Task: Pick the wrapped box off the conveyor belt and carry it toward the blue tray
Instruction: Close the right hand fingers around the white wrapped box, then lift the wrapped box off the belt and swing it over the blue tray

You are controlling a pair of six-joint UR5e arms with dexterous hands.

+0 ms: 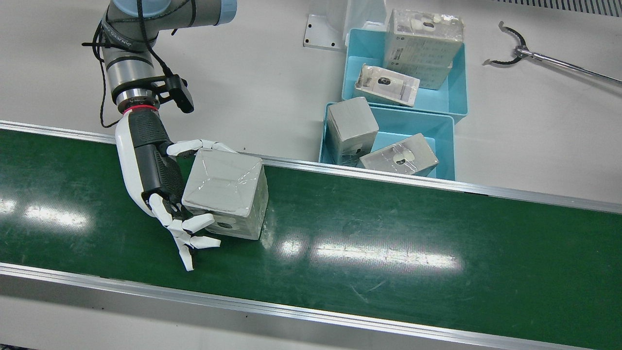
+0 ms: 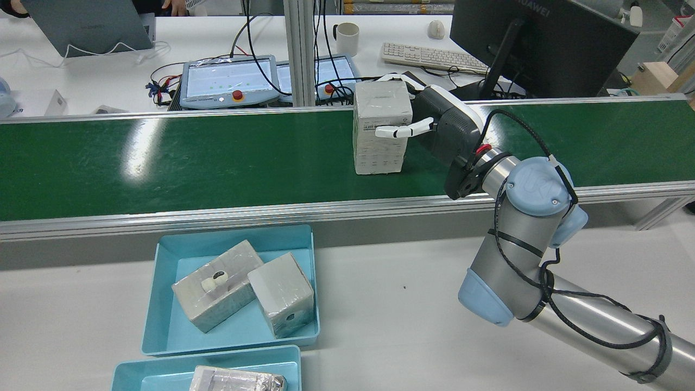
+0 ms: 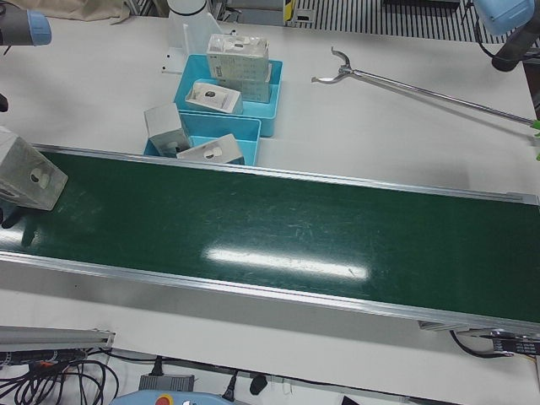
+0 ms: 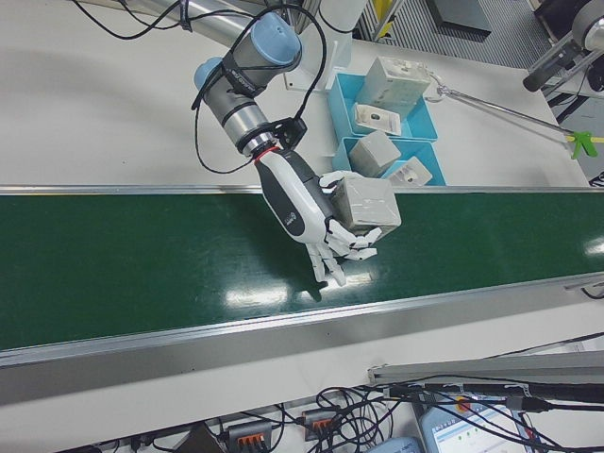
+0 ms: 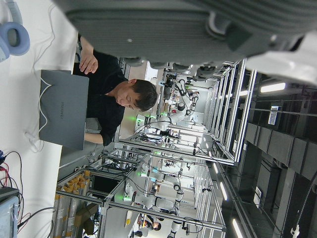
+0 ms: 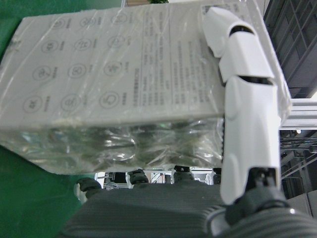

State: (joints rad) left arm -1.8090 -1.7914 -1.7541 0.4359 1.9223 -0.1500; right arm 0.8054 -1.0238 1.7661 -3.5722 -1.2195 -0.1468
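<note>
The right hand (image 1: 155, 180) has its fingers (image 1: 194, 226) still open around the wrapped box (image 1: 226, 194), over the conveyor belt (image 1: 388, 233). The blue tray (image 1: 444, 146) sits just past the belt's far edge, further along from the box

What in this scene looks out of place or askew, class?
In the two light-blue plastic trays, the plastic-wrapped grey boxes lie tumbled at odd angles; the tallest one stands upright in the far tray. A long metal grabber tool lies loose on the white table. The right hand's position around the wrapped box looks normal.
</note>
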